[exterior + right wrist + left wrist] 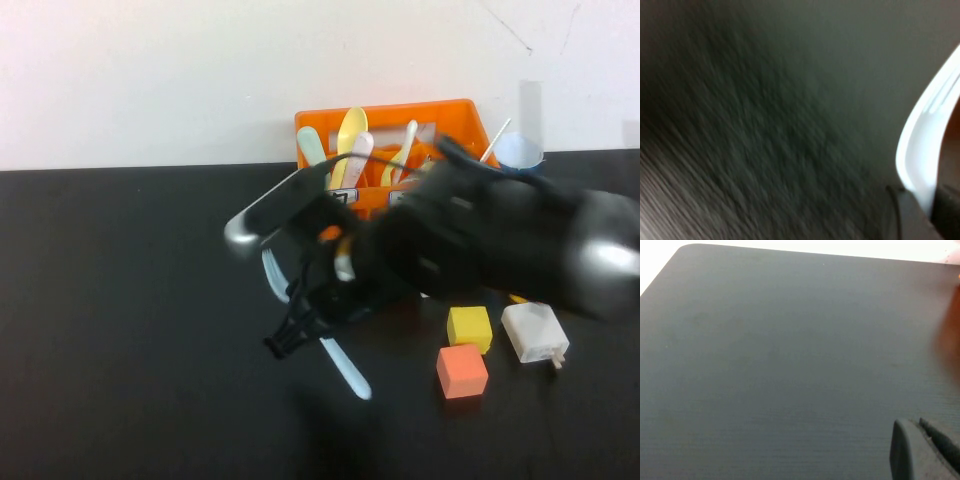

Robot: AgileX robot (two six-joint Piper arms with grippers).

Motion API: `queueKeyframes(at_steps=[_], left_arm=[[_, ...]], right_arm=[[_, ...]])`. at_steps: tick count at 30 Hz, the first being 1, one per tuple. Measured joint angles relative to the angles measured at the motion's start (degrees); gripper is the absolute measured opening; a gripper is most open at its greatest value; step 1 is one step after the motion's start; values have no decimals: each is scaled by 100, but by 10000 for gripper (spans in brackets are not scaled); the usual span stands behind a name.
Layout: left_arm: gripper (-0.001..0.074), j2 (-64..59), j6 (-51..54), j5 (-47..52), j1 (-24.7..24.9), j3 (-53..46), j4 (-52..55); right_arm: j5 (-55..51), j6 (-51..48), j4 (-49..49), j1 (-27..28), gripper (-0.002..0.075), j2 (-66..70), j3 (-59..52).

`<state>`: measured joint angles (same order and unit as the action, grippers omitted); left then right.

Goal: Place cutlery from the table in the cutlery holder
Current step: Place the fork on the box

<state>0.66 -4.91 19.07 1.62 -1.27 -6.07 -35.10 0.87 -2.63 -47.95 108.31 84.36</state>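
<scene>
The pale blue-white fork (346, 372) is in front of the orange cutlery holder (460, 115), slanting with its tines to the far left and its handle end near. My right gripper (296, 330) reaches in from the right, blurred, and is shut on the fork's middle. In the right wrist view the fork (922, 145) runs out from between the right gripper's (922, 200) jaws over the black table (120, 300). My left gripper (917, 426) shows only in the left wrist view, shut and empty above bare tabletop (765, 365).
The holder holds yellow (350, 130), pink (358, 155) and mint (312, 148) spoons. A blue cup (520, 152) stands right of it. A yellow cube (469, 327), an orange cube (462, 370) and a white block (535, 333) lie at the near right.
</scene>
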Motion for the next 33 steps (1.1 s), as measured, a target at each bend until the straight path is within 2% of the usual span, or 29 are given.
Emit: queueKeyframes(at_steps=[7,10,12,15,22,33], left_arm=[[-1,0,0,0,0,0,0],[-1,0,0,0,0,0,0],[-1,0,0,0,0,0,0],[-1,0,0,0,0,0,0],[-1,0,0,0,0,0,0],[-1,0,-12,0,0,0,0]], right_arm=[[5061,253,36,33,103,-1540,-2919],[6816,-129,357,181,100,-1726,-3478],[7525,-417,709,355,100,-1736,-3584],[7885,-728,1076,762,92,-1737,-3575],[7908,-851,1282,1788,49,-1615,-3147],[7898,-886,1172,2138,48,-774,-2598]])
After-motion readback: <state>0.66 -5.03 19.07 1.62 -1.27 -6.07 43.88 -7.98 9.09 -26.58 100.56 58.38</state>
